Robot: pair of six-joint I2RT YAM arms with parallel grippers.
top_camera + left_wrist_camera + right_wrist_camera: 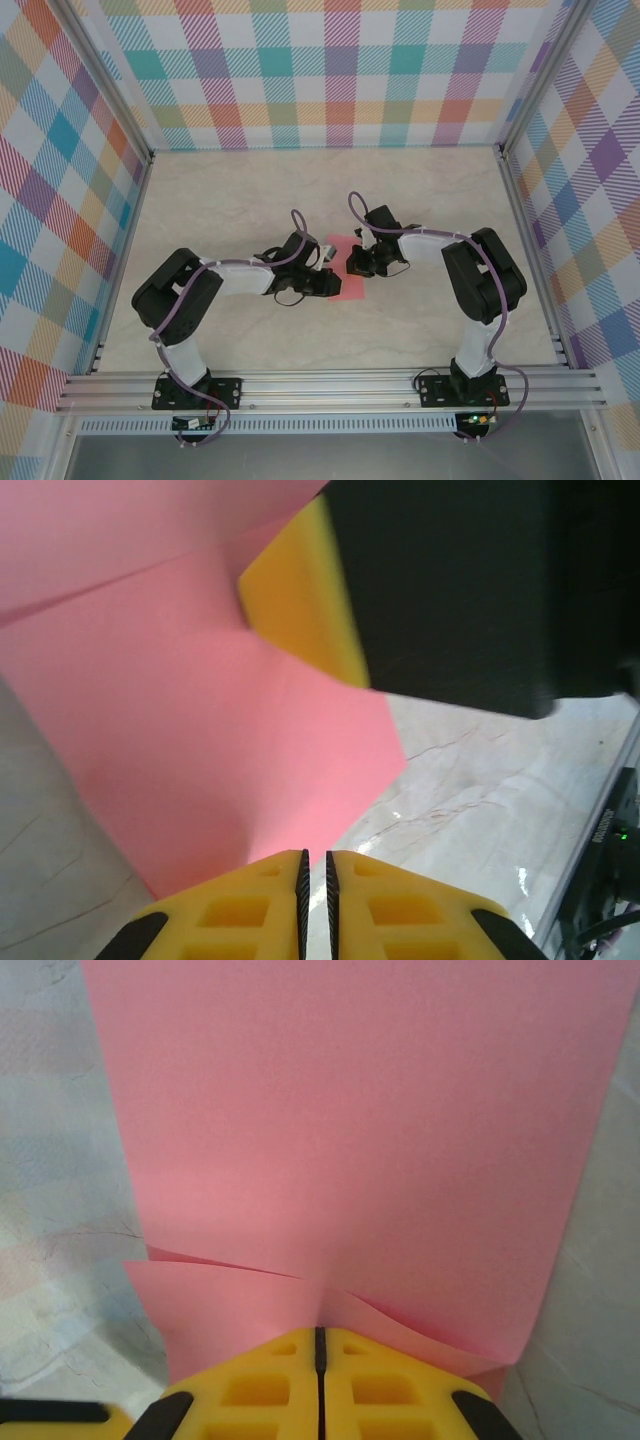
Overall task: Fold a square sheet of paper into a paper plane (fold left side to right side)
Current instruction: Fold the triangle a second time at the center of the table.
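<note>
Top external: square sheet of paper (347,290) lay between claws, long axis fore-aft. Left claw (322,282) part open near its left edge, right claw (356,263) pinched shut on its right.

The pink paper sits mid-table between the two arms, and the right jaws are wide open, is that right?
No: the right gripper has its jaws shut, pinching the pink paper at its edge, as the right wrist view shows. The rest is correct.
</note>
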